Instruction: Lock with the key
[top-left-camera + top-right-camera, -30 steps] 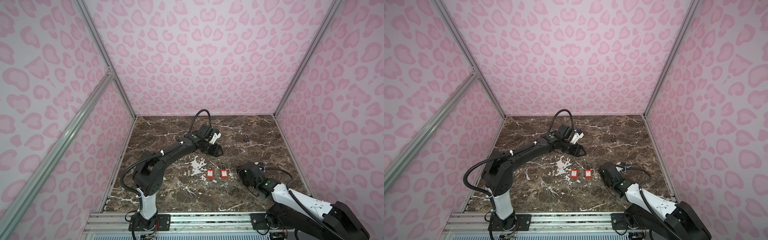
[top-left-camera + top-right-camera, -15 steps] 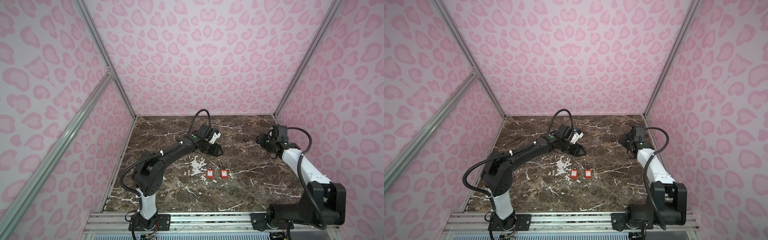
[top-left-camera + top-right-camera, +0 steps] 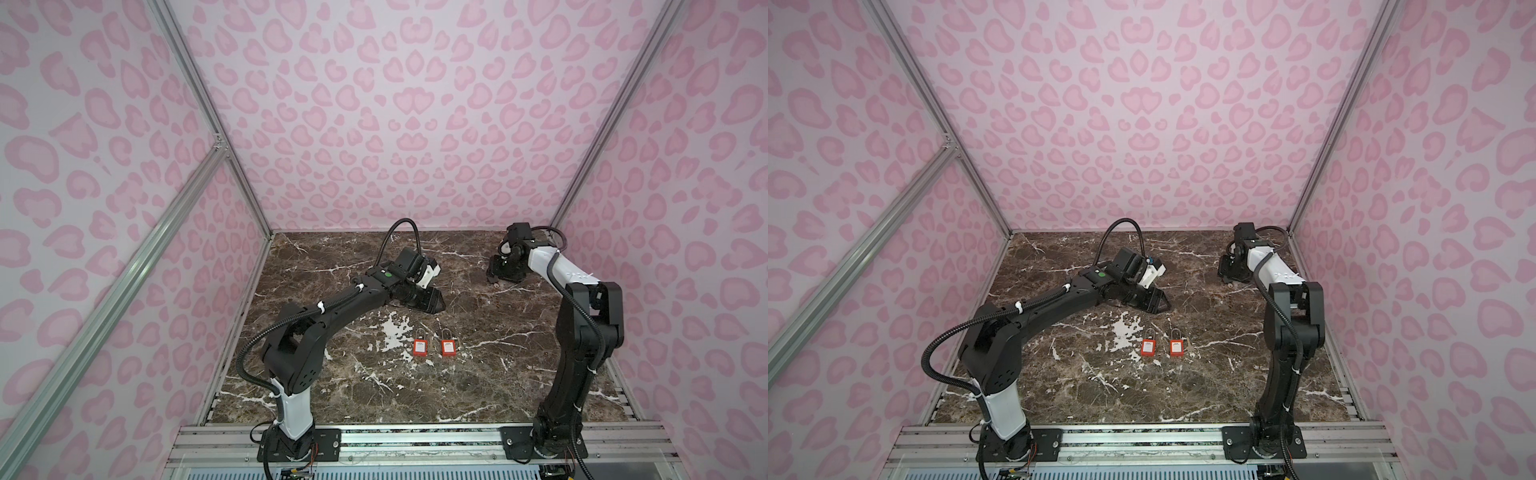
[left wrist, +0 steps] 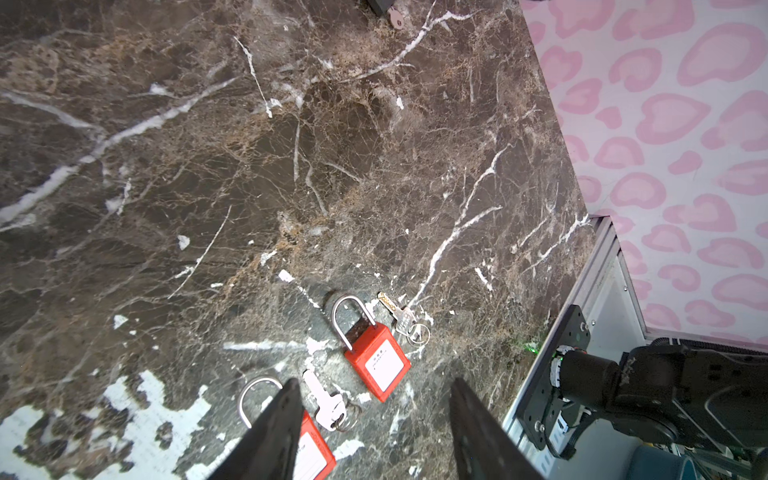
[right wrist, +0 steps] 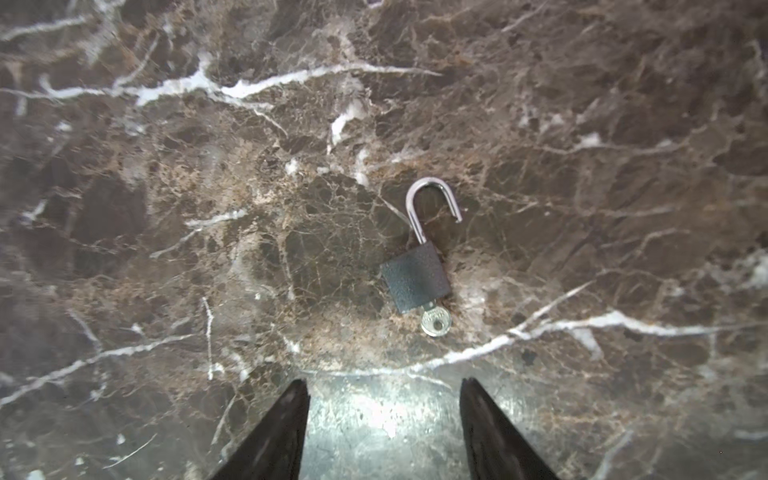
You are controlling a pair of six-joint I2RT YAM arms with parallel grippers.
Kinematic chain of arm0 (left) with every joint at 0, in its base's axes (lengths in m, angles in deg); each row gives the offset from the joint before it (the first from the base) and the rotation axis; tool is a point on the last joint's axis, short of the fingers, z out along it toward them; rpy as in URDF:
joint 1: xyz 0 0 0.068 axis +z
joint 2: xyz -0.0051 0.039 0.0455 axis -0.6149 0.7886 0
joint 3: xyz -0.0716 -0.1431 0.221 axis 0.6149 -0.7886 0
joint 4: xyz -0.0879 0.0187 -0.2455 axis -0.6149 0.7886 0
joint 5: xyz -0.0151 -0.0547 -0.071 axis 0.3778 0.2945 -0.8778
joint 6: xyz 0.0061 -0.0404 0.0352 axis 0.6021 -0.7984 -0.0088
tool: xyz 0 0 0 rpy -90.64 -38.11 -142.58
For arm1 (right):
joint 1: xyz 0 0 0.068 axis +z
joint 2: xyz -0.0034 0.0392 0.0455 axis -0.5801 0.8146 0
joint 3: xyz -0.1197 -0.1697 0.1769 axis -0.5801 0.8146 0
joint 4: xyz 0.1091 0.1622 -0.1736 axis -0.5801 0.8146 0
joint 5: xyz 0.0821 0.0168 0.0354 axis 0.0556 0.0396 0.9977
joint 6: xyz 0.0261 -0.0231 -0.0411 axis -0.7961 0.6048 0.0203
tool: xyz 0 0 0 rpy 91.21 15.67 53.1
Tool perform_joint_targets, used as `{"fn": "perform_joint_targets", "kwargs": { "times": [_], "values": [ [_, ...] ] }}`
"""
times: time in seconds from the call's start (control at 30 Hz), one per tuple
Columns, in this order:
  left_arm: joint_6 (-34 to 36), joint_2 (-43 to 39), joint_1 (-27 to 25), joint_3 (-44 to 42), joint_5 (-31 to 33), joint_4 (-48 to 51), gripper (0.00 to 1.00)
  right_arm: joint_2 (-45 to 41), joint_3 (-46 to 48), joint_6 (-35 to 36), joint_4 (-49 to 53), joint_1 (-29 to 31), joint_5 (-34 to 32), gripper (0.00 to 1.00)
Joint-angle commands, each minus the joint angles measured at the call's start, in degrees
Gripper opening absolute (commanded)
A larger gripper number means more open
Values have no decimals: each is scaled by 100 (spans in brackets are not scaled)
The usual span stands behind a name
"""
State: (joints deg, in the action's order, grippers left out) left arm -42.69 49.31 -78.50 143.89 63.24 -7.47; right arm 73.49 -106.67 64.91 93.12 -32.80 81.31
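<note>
A dark grey padlock [image 5: 415,282] lies flat on the marble floor in the right wrist view. Its steel shackle [image 5: 432,203] is swung open and a silver key [image 5: 435,322] sticks out of its underside. My right gripper [image 5: 384,381] hangs open just short of it, nothing between the fingers; in both top views it [image 3: 500,272] sits at the back right and covers most of that lock. My left gripper [image 4: 373,382] is open and empty above two red padlocks [image 4: 380,363] [image 4: 313,449], one partly behind a finger. A loose key lies beside each red padlock [image 4: 403,318] [image 4: 328,403].
The red padlocks [image 3: 420,347] [image 3: 447,348] lie side by side mid-floor, in front of my left gripper [image 3: 432,302]. Pink patterned walls close in the back and both sides. A metal rail [image 3: 415,440] with the arm bases runs along the front edge.
My right arm has swung from low at the front right up to the back right, over the dark padlock, its jaws widening slightly. The left arm and red padlocks have not moved.
</note>
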Motion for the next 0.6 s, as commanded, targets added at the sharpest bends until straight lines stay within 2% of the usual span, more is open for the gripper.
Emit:
{"fn": "perform_joint_targets", "kwargs": {
  "times": [0.0, 0.27, 0.57],
  "values": [
    [-23, -97, 5, -29, -80, -174, 58, 334, -317, 605, 531, 94, -747, 62],
    [-9, -111, 14, -60, -118, -168, 58, 939, -847, 1141, 784, 98, -557, 62],
    [-150, -136, 14, -134, -235, -267, 58, 1217, -1101, 1649, 796, 46, -497, 55]
  ]
}}
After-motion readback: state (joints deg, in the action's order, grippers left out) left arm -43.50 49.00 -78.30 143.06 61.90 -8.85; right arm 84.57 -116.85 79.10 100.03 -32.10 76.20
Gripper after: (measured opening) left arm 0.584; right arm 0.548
